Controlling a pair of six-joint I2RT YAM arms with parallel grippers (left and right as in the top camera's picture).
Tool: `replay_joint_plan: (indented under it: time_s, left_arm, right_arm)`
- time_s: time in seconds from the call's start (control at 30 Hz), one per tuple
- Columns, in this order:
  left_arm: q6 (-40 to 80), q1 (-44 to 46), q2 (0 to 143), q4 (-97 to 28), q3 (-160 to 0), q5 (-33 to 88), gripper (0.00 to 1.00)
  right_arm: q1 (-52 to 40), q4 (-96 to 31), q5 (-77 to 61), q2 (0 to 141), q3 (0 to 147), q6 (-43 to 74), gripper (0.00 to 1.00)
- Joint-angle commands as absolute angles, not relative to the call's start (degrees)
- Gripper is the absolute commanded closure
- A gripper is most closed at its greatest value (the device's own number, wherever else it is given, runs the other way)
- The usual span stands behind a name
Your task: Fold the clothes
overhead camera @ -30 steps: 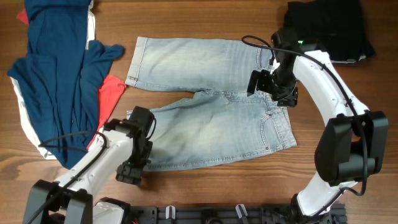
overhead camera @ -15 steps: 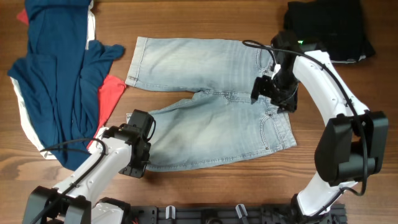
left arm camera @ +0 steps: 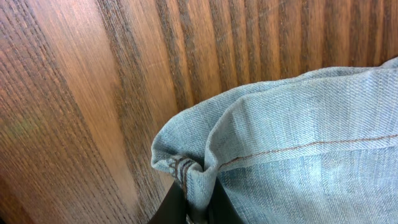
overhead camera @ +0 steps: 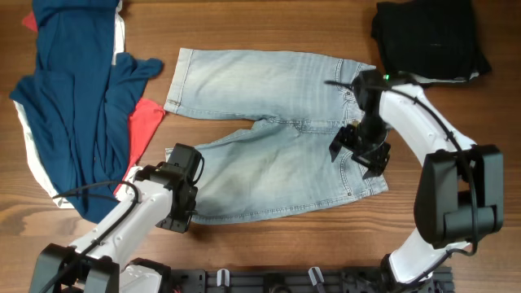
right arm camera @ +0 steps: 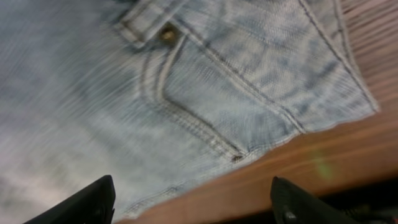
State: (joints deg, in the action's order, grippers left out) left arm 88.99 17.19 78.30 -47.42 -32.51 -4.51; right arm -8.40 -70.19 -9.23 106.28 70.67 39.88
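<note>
Denim shorts (overhead camera: pixel 269 155): my left tool (left arm camera: pixel 188 209) clamps the near hem; my right tool (right arm camera: pixel 194 194), wide open and empty, should pinch the waistband before lifting.

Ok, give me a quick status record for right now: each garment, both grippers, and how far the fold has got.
denim shorts: spread flat in the middle, waistband to the right, not yet folded
left gripper: jaws shut on the hem corner of the nearer leg
right gripper: jaws open above the pocket near the waistband; contact cannot be told
navy garment: rumpled at the left, red and white parts showing
black garments: piled at the far right corner
</note>
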Motion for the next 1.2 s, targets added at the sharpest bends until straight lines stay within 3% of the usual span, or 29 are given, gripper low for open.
replay_joint_plan:
  time_s: [0.0,0.3,0.53,0.63,0.7,0.77,0.97,1.17]
  left_arm:
    - [88.9,16.8,79.9,-45.3,-30.0,-10.2,0.96]
    - [88.9,16.8,79.9,-44.9,-30.0,-10.2,0.96]
    - [88.9,16.8,79.9,-45.0,-30.0,-10.4,0.96]
    - [88.9,16.8,79.9,-44.9,-30.0,-10.4,0.96]
    - [88.9,16.8,79.9,-45.0,-30.0,-10.6,0.96]
    - [88.9,16.7,79.9,-45.0,-30.0,-10.8,0.96]
    - [88.9,16.7,79.3,-46.5,-30.3,-11.1,0.96]
    - [88.0,16.1,72.1,-60.6,-39.6,-20.1,0.96]
  right_arm:
    - [-7.7,-67.1,-5.0,105.6,65.5,44.1,0.21]
    - [-5.1,-65.8,3.3,105.6,60.4,47.5,0.21]
    - [-1.5,-55.3,5.1,105.6,51.5,48.0,0.37]
    - [-1.3,-50.5,5.1,105.6,48.7,48.0,0.56]
    - [-1.3,-48.9,5.1,105.6,48.1,47.3,0.84]
    - [-1.3,-48.7,5.1,105.6,48.1,45.9,0.96]
    - [-1.2,-48.9,5.1,105.2,48.8,44.9,0.96]
    - [-1.0,-50.4,0.7,97.1,51.9,39.8,0.96]
